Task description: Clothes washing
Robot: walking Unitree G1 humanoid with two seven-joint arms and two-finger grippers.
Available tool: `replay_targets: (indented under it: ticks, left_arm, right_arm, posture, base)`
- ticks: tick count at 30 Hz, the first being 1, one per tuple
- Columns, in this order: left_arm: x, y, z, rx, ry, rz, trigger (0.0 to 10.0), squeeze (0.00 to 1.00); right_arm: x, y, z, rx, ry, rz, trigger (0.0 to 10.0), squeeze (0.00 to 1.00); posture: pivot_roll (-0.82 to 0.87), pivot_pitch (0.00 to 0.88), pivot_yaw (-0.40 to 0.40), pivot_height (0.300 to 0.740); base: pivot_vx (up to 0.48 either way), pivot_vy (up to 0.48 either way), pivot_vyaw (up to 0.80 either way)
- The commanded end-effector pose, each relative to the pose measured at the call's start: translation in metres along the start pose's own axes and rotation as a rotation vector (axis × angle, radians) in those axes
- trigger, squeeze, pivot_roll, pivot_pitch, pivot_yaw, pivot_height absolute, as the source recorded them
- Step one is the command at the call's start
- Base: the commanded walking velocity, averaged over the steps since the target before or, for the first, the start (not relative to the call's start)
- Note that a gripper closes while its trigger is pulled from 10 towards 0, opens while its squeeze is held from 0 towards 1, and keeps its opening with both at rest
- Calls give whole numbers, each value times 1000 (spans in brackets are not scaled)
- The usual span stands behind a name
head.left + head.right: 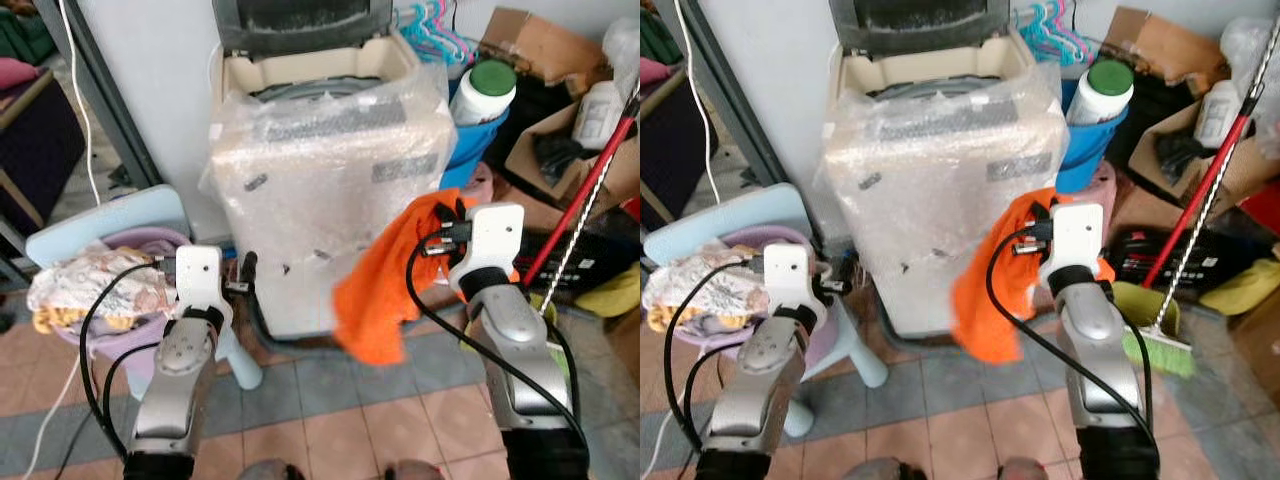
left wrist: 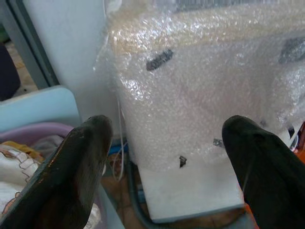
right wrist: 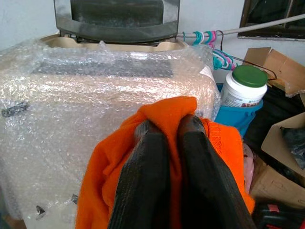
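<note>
Washing machine (image 1: 330,190): top-loader wrapped in bubble film, lid raised at the back, tub opening exposed; stands directly ahead of the robot.
Stool (image 1: 110,222): pale blue, to the robot's left of the machine, carrying the basin.
Basin (image 1: 160,240): lilac tub on the stool, holding a pile of light printed laundry (image 1: 85,285) that waits to be loaded.
Orange garment (image 1: 385,285): hangs in front of the machine's right lower corner, pinched at its top edge and draping freely toward the floor.
Right gripper (image 3: 174,129): fingers clamped together on a fold of the orange garment, held below the machine's rim.
Left gripper (image 2: 167,143): fingers spread wide with nothing between them, aimed at the machine's front, just beside the basin.
Progress: early, by judgement. One garment is lifted but not yet in the tub; it must rise above the rim and be released inside, and the basin's pile remains.
</note>
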State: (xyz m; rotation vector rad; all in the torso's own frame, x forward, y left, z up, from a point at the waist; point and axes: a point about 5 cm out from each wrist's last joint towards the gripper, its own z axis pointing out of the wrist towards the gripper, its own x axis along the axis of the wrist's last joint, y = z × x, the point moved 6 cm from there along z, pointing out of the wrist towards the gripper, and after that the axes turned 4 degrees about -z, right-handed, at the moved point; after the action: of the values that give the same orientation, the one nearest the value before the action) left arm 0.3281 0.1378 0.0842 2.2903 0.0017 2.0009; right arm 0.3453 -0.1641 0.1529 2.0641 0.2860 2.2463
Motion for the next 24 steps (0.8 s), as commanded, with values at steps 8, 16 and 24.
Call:
replay_targets:
  ticks: [8,16,24]
  left_arm:
    - [10,-5,2,25,48,3,10000,0]
    - [10,-6,2,35,51,0,10000,0]
    - [10,-5,3,35,51,-5,10000,0]
  right_arm:
    - [65,-2,20,61,202,-19,10000,0]
    - [79,-9,25,140,269,-96,10000,0]
    - [86,-22,22,209,305,-130,10000,0]
  posture:
    - [-88,9,105,740]
    - [-85,9,110,740]
    - [-87,5,106,740]
  base:
    - [292,0,0]
    - [326,0,100]
    - [429,0,800]
